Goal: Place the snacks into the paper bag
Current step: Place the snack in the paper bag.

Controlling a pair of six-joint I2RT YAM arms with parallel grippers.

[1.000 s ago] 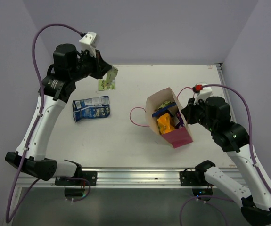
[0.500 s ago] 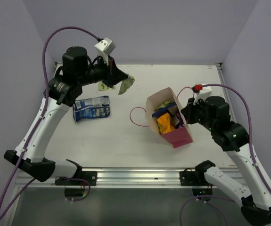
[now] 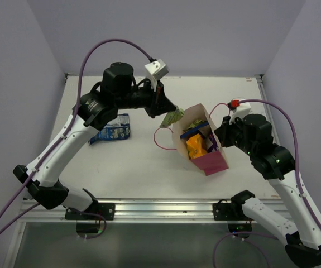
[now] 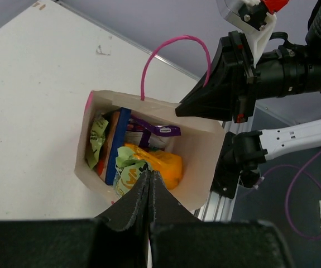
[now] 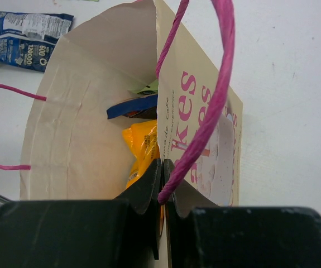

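Top external view: I am holding the left gripper [image 3: 168,113] pressed together on a small green wrapped packet [image 3: 175,116] at the left edge of the cream paper bag with magenta side panels [image 3: 213,163], ready for dropping in, I judge. The left arm [image 3: 73,131] is reaching across, elbow high, over a dark blue flat packet [image 3: 111,132] lying on the white table [image 3: 138,162].

Left wrist view: this gripper is pointing nearly level towards the open bag, where an orange packet [image 4: 168,163] is lying.

Right wrist view: the right gripper [image 5: 161,167] is pinching the bag's printed wall, probably to hold the mouth open.
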